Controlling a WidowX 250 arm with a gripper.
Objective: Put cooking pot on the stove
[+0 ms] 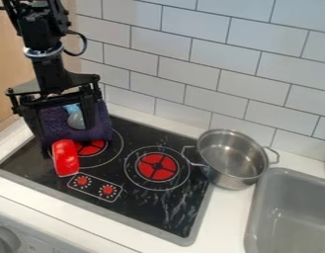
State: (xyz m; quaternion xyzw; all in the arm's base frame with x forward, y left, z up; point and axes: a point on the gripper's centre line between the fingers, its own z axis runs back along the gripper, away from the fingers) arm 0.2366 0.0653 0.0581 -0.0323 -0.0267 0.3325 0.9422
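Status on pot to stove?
Gripper open, over stove's left side. Pot on counter, between stove and sink. Red item, purple cloth crowd left burner.

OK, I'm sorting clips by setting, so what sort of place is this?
Probably a toy kitchen: a stovetop with red burners, a grey sink and a metal pot.

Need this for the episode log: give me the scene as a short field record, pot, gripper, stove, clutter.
pot: steel, two-handled, upright, beside the stove, between it and the sink
pot_on_burner: no
gripper: over the stove's rear left in view, fingers apart
near_gripper: purple cloth; blue-and-grey item, identity unclear
on_stove: red object, by the left burner
right_burner: nearest the pot
task_state: not done
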